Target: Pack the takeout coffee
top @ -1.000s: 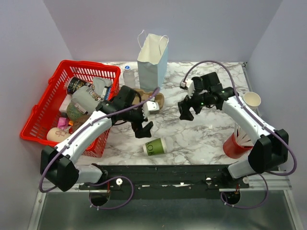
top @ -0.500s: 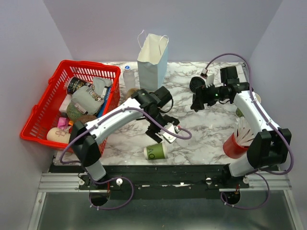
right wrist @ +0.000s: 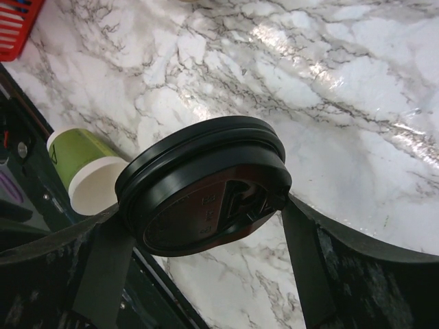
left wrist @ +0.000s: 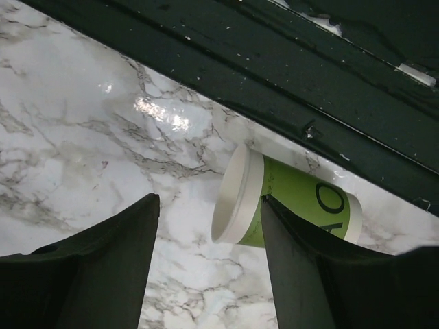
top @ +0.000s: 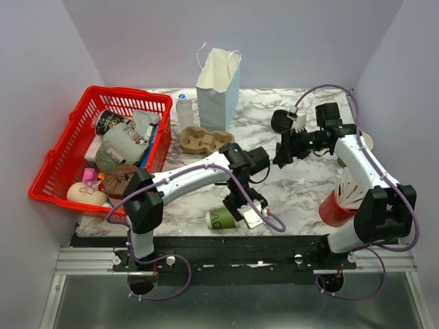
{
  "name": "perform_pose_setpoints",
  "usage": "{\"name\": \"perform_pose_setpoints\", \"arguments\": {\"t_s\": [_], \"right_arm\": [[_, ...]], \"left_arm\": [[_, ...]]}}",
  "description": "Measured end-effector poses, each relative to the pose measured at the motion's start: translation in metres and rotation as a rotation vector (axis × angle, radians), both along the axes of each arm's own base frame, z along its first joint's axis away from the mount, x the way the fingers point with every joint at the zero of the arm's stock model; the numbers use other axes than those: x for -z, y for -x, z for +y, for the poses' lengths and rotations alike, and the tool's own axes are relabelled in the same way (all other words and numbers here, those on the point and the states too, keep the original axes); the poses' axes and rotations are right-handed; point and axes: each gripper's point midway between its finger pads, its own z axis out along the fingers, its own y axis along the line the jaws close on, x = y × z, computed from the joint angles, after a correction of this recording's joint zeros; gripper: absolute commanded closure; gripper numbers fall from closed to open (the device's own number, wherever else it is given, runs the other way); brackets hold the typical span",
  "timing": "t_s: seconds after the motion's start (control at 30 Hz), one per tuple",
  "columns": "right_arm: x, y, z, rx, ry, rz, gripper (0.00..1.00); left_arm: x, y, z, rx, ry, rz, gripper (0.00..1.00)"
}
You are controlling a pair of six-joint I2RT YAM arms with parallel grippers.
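Left claw (left wrist: 206,203), open, could nudge the lying cup (left wrist: 295,205) off the surface (left wrist: 68,137) edge; right claw (right wrist: 203,236) grips the lid (right wrist: 206,171)

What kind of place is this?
More likely a robot lab dressed as a takeout counter: a marble-look table, a paper bag, a cardboard cup carrier and a green paper cup.

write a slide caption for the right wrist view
Right gripper holds the black sip lid over the marble table, the green cup lying on its side nearby.
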Motion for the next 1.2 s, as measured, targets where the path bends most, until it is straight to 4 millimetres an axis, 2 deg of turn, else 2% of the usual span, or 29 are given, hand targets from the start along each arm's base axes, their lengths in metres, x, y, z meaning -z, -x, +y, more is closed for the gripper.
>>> {"name": "perform_pose_setpoints", "arguments": {"t_s": [0.07, 0.27, 0.33, 0.37, 0.47, 0.67, 0.73, 0.77, 0.83, 0.97, 1.07, 1.2], "right_arm": [[0.002, 0.005, 0.000, -0.002, -0.004, 0.008, 0.11], [-0.002, 0.018, 0.001, 0.000, -0.025, -0.005, 0.11], [-0.004, 0.022, 0.001, -0.001, -0.031, -0.013, 0.11], [-0.005, 0.023, 0.001, -0.001, -0.033, -0.019, 0.11], [-0.004, 0.028, 0.001, -0.003, -0.037, -0.025, 0.11], [0.000, 0.032, 0.001, -0.004, -0.038, -0.020, 0.11], [0.002, 0.032, 0.001, -0.004, -0.039, -0.023, 0.12], [0.002, 0.032, 0.001, -0.004, -0.039, -0.025, 0.12], [0.003, 0.034, 0.001, -0.002, -0.041, -0.026, 0.12], [0.004, 0.039, 0.001, -0.002, -0.046, -0.031, 0.12], [0.003, 0.040, 0.001, -0.002, -0.045, -0.037, 0.12], [0.003, 0.039, 0.001, -0.002, -0.045, -0.042, 0.12]], "left_arm": [[0.010, 0.003, 0.000, -0.010, -0.038, 0.021, 0.45], [0.048, 0.010, 0.002, -0.054, -0.199, 0.074, 0.47], [0.060, 0.012, 0.003, -0.072, -0.246, 0.086, 0.51], [0.062, 0.013, 0.004, -0.077, -0.261, 0.088, 0.57], [0.066, 0.018, 0.006, -0.085, -0.301, 0.073, 0.63], [0.071, 0.027, 0.012, -0.088, -0.370, 0.027, 0.65], [0.073, 0.027, 0.015, -0.097, -0.391, 0.012, 0.58], [0.074, 0.027, 0.016, -0.102, -0.398, 0.008, 0.49], [0.074, 0.026, 0.017, -0.111, -0.407, 0.000, 0.47], [0.068, 0.023, 0.012, -0.153, -0.408, -0.010, 0.34], [0.052, 0.014, -0.001, -0.204, -0.372, -0.038, 0.29], [0.043, 0.003, -0.010, -0.266, -0.355, -0.078, 0.29]]}}
